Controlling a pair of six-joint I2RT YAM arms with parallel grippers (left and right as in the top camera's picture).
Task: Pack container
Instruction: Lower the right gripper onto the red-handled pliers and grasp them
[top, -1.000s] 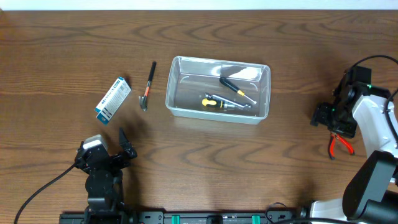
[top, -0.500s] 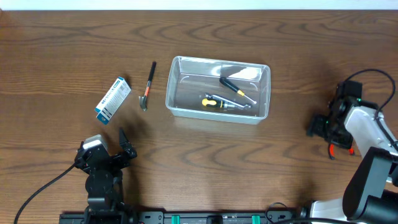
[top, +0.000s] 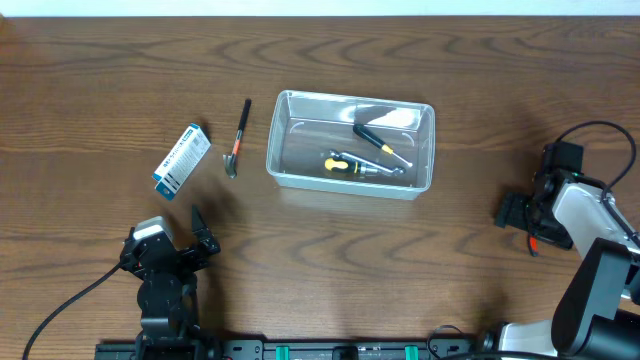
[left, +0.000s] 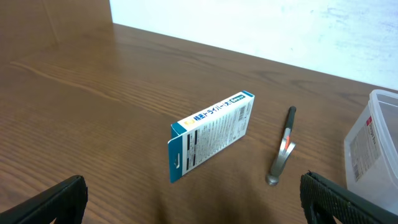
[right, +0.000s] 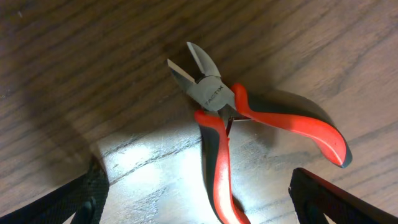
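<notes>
Both spread wide: right gripper (right: 196, 186) straddles the red cutters (right: 214, 99), left gripper (left: 193, 182) faces open tabletop (left: 93, 124) before the box (left: 211, 134).

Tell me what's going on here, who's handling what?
A two-arm robot is packing hand tools into the clear container. Two screwdrivers already lie inside it. The right pincer hovers open over the red-handled cutters, which lie ungrasped on the table to the container's right. The left pincer sits open near the table's front, holding nothing. The blue-and-white box and a slim black-handled tool lie left of the container.
</notes>
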